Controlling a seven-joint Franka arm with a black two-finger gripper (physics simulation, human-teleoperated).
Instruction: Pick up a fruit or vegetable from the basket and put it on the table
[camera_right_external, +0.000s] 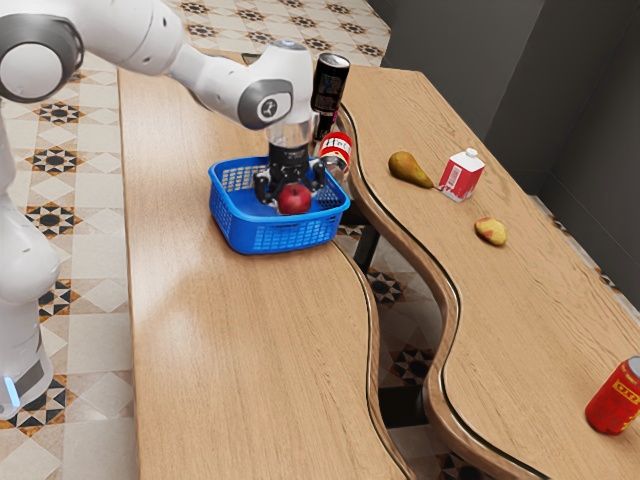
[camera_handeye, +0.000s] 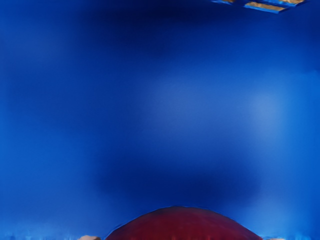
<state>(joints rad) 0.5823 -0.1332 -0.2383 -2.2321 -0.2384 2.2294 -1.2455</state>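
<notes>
My gripper (camera_right_external: 292, 189) reaches down inside the blue basket (camera_right_external: 280, 238), its fingers spread wide around a red apple (camera_right_external: 294, 199). In the wrist view the apple (camera_handeye: 183, 225) rises at the lower edge over the blue basket floor (camera_handeye: 185, 110). Small pale tips of my gripper (camera_handeye: 182, 238) peek in on both sides of the apple, with a slight gap to it. The lower part of the fingers is partly hidden by the apple and basket in the exterior view.
Behind the basket stand a black can (camera_right_external: 330, 85) and a red-and-white can (camera_right_external: 336, 150). Across the curved gap lie a pear (camera_right_external: 408, 168), a carton (camera_right_external: 462, 176), a yellow-red fruit (camera_right_external: 491, 231) and a red can (camera_right_external: 614, 398). Bare wood (camera_right_external: 240, 350) lies before the basket.
</notes>
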